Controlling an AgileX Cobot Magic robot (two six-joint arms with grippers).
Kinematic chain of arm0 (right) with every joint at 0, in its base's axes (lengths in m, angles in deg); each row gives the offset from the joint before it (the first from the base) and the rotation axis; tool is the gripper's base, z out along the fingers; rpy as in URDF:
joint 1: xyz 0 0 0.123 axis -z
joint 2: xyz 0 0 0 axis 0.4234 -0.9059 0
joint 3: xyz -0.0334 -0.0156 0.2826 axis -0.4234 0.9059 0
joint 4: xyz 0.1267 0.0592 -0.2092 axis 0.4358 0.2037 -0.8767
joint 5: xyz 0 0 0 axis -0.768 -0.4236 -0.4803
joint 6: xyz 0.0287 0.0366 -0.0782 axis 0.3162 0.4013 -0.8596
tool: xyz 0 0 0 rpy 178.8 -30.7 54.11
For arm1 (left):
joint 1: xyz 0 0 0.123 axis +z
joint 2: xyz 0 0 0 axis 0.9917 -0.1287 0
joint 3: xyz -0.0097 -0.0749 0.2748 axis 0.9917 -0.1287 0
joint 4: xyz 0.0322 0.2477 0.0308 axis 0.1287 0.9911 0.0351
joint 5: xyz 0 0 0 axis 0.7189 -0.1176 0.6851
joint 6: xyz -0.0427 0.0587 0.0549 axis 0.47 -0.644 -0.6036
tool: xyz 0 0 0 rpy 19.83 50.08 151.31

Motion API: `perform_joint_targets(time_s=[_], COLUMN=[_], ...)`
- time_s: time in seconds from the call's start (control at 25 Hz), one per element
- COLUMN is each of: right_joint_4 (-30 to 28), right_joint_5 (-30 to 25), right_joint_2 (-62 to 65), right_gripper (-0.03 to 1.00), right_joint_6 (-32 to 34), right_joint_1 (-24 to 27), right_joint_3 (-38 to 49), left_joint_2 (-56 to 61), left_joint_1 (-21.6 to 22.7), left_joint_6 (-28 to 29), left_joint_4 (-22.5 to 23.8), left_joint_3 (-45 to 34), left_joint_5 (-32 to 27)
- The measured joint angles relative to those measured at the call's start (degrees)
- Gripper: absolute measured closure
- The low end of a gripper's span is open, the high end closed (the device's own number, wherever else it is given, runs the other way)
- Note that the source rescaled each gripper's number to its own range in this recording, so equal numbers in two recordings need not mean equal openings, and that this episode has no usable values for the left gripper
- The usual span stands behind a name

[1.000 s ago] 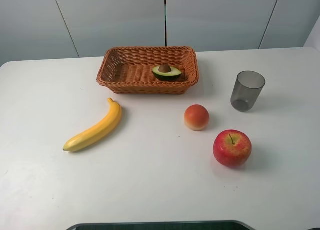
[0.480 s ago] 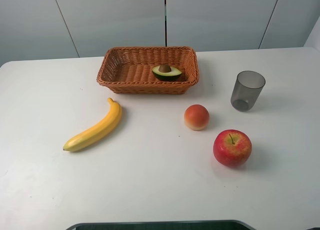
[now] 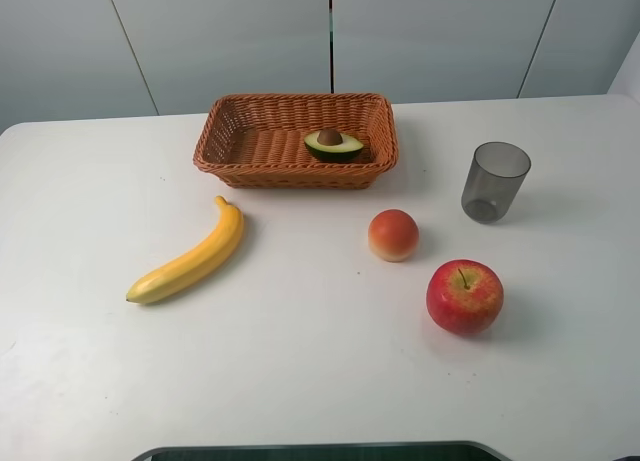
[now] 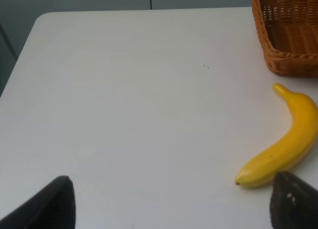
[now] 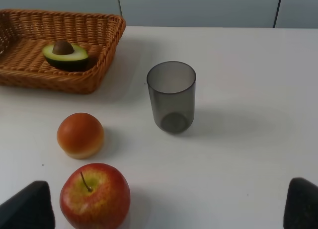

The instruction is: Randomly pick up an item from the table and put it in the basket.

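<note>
One halved avocado with dark green skin and a brown pit [image 3: 333,144] lies inside the orange-brown woven wicker basket [image 3: 240,156] on the white table [image 3: 300,361]. Both the left gripper [image 4: 169,204] and the right gripper [image 5: 164,206] are spread wide and empty, well apart from the avocado.

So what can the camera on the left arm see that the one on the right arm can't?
Only the left wrist view shows the banana, lying on the table beside the basket corner.

Only the right wrist view shows the halved avocado inside the basket, the grey cup, the orange-red fruit and the red apple.

Both show the white table, part of the wicker basket, and two dark claw tips set wide apart with nothing between them.
</note>
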Motion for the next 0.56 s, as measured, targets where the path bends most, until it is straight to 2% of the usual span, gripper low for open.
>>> perform_joint_targets(time_s=[0.56], right_joint_4=[0.0], right_joint_5=[0.0], right_joint_2=[0.0], right_gripper=[-0.03], right_joint_6=[0.0], right_joint_1=[0.0], right_joint_3=[0.0], left_joint_2=[0.0], left_joint_1=[0.0], left_joint_6=[0.0], left_joint_4=[0.0], left_joint_3=[0.0], left_joint_5=[0.0])
